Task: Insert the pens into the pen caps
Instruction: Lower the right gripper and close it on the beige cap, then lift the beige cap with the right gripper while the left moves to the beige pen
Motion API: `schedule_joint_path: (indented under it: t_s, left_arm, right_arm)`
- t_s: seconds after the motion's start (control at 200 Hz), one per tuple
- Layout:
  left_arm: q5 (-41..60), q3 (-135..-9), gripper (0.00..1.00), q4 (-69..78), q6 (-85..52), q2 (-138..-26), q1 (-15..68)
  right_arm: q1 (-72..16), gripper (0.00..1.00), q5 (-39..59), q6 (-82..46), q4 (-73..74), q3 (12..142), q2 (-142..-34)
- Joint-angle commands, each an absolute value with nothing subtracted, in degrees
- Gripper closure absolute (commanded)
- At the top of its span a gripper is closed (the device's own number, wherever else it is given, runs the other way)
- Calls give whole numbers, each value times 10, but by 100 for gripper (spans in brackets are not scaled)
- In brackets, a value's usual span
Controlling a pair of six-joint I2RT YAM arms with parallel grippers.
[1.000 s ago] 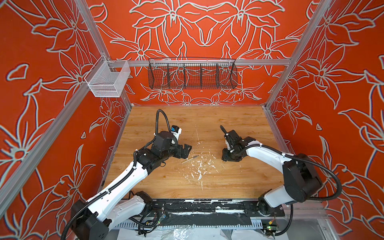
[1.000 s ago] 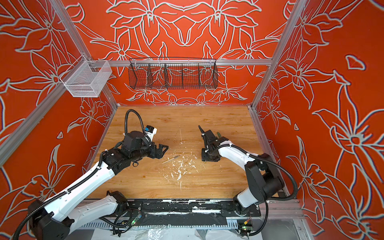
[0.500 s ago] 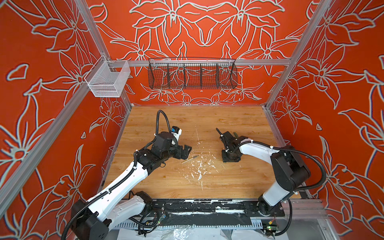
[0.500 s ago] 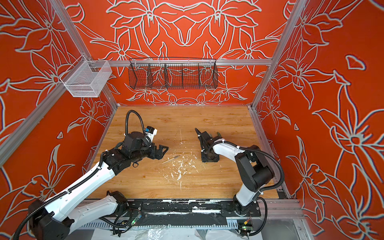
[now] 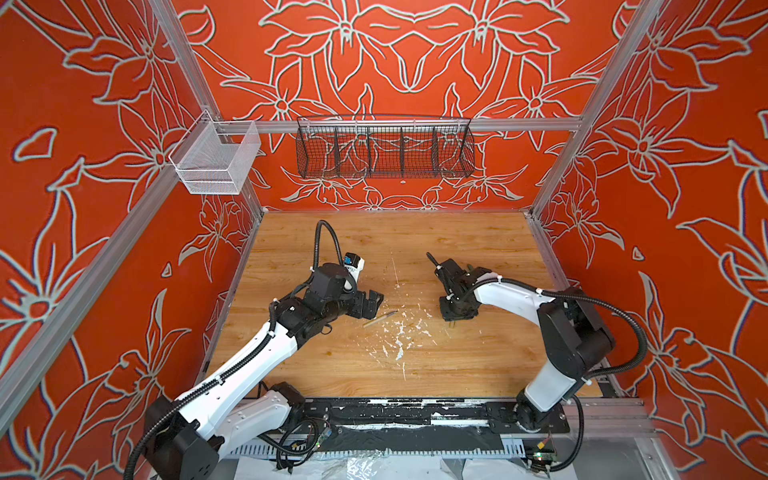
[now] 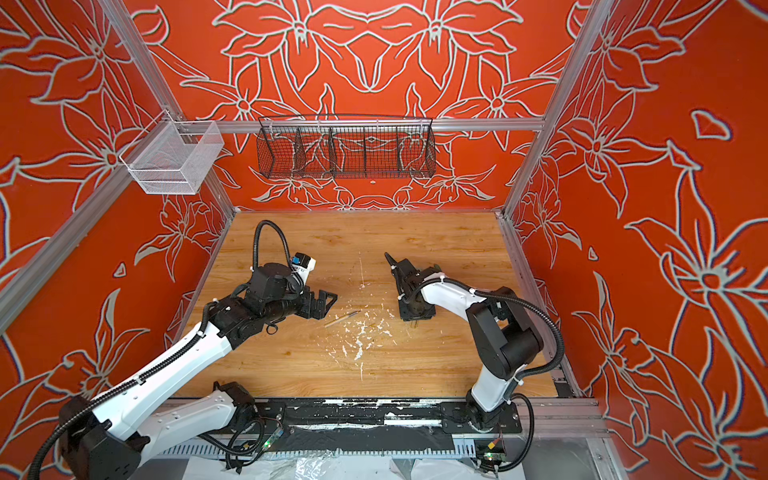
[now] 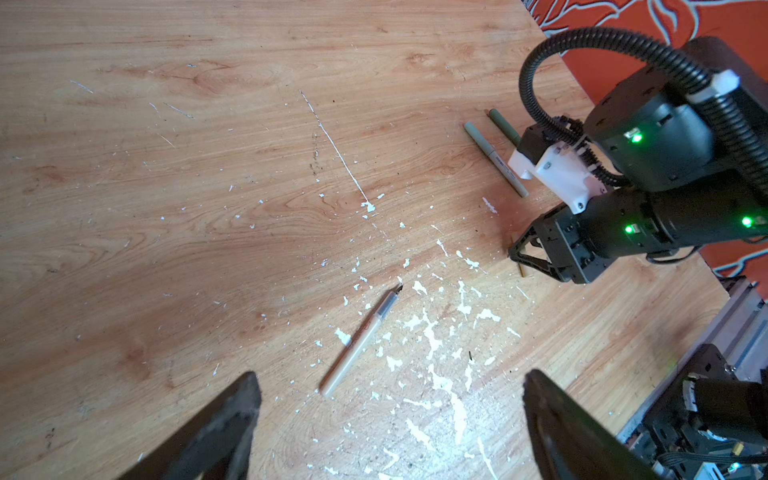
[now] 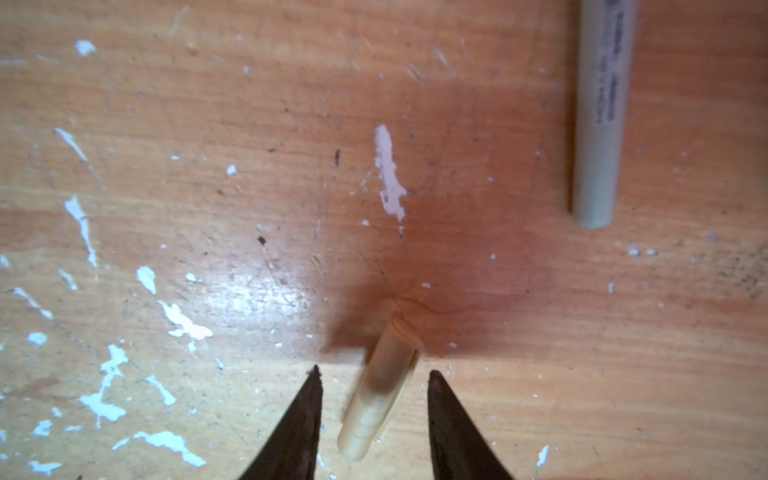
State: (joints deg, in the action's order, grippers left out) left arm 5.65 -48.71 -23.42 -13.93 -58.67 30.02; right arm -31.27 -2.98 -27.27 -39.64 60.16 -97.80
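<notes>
Left gripper point(image 7: 390, 376) is spread wide and holds nothing, hovering above the counter point(image 7: 166, 166). The beige pen point(image 7: 359, 343) lies just ahead of it, uncapped with its dark tip showing, among white paint flecks point(image 7: 432, 336). Right gripper point(image 8: 372, 372) has its jaws parted, straddling the beige cap point(image 8: 380, 386) with a gap visible on each side. The pale green pen point(image 8: 598, 112) lies nearby; the dark print on its barrel is too blurred to read. The dark green pen point(image 7: 503, 126) lies just beside it. No brand is legible anywhere.
</notes>
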Motion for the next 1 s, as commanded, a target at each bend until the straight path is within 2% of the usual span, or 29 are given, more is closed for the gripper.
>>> schedule_joint_path:
  t_s: [0.0, 0.24, 0.706, 0.996]
  left_arm:
    - [57, -480, 3, -226, -136, -590, 301]
    - [63, -480, 3, -225, -136, -591, 301]
    - [58, -465, 3, -221, -138, -579, 301]
    - [63, -448, 3, -216, -142, -570, 302]
  right_arm:
    - [-318, 60, -59, -272, -426, 618, -1002]
    - [-318, 71, -90, -268, -453, 625, -1007]
    - [-292, 73, -19, -221, -399, 582, -978]
    - [-290, 73, -31, -196, -417, 613, -1011]
